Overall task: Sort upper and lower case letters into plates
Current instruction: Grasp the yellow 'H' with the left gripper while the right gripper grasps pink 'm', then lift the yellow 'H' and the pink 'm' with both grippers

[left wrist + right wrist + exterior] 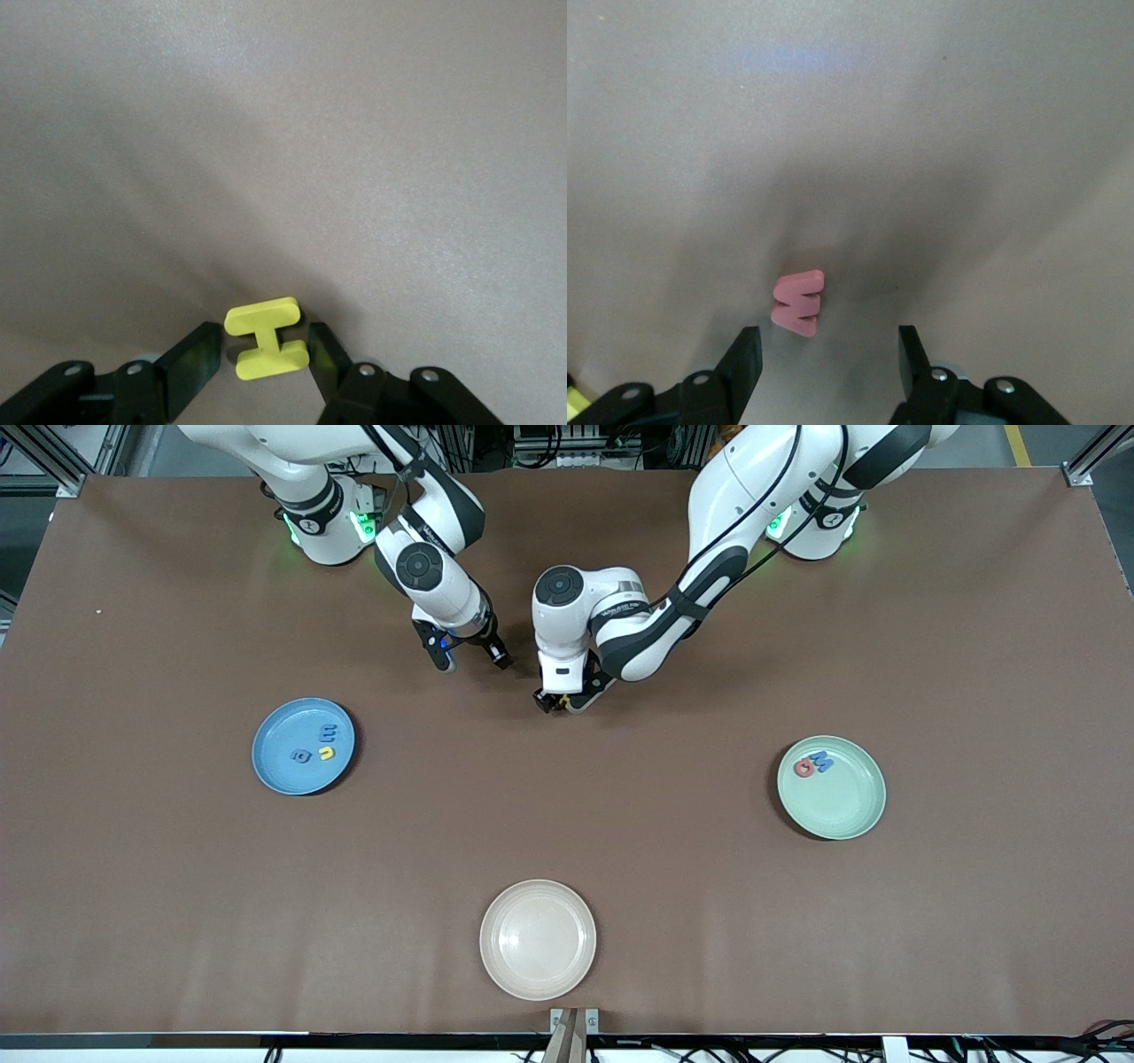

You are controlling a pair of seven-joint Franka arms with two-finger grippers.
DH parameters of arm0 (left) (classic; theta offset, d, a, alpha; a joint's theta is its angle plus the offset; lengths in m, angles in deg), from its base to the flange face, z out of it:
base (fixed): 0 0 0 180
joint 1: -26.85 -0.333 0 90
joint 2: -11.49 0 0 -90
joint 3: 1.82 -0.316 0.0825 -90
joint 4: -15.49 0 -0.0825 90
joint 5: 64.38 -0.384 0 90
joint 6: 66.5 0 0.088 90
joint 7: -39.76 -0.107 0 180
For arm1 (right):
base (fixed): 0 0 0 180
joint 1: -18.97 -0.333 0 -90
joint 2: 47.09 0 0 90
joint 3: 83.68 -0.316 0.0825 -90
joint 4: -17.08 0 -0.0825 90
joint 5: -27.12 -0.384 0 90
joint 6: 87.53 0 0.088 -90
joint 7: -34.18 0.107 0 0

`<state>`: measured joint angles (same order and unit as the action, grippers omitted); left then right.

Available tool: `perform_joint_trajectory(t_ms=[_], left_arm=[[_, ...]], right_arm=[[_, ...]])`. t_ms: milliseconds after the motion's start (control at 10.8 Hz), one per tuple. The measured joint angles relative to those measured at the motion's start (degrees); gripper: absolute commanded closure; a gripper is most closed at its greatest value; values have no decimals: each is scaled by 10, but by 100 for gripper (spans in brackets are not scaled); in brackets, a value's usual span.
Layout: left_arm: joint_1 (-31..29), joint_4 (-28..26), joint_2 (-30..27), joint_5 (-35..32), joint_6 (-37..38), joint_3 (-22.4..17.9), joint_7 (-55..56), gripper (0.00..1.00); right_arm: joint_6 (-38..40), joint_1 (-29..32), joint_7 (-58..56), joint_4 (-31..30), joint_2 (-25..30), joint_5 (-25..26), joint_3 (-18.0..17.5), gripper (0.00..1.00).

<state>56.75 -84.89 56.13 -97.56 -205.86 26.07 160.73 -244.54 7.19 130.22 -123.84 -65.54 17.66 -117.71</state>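
Observation:
My left gripper (pixel 558 701) is down at the tabletop, open, its fingers (pixel 190 359) on either side of a yellow letter (pixel 266 339) shaped like an I, with a small gap on each side. My right gripper (pixel 469 657) stands beside it, open and low over the table. A pink letter W (pixel 799 304) lies just ahead of its fingertips (pixel 744 354). The blue plate (pixel 283 766) toward the right arm's end holds three letters, among them a blue E (pixel 329 733) and a yellow one (pixel 327 754). The mint plate (pixel 842 802) holds a red letter (pixel 803 767) and a blue M (pixel 822 761).
A cream-white plate (pixel 538 939) lies near the table's front edge, nearest the front camera. Brown tabletop (pixel 567 815) stretches between the plates. Both arm bases stand along the table's back edge.

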Motion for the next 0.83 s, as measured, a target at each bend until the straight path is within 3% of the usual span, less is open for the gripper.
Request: perform_joint_trajectory(t_ms=[185, 647, 739, 832], left_arm=[[0, 1, 0, 0, 0, 0, 0, 64], [0, 1, -1, 2, 0, 0, 0, 65], [-1, 2, 0, 3, 0, 0, 0, 68], [-1, 2, 0, 8, 0, 0, 0, 79]], right_arm=[[-14, 0, 0, 0, -12, 6, 3, 36], [-39, 0, -1, 0, -32, 17, 16, 44], [-41, 0, -1, 0, -33, 17, 17, 50], [-42, 0, -1, 0, -33, 17, 18, 54]])
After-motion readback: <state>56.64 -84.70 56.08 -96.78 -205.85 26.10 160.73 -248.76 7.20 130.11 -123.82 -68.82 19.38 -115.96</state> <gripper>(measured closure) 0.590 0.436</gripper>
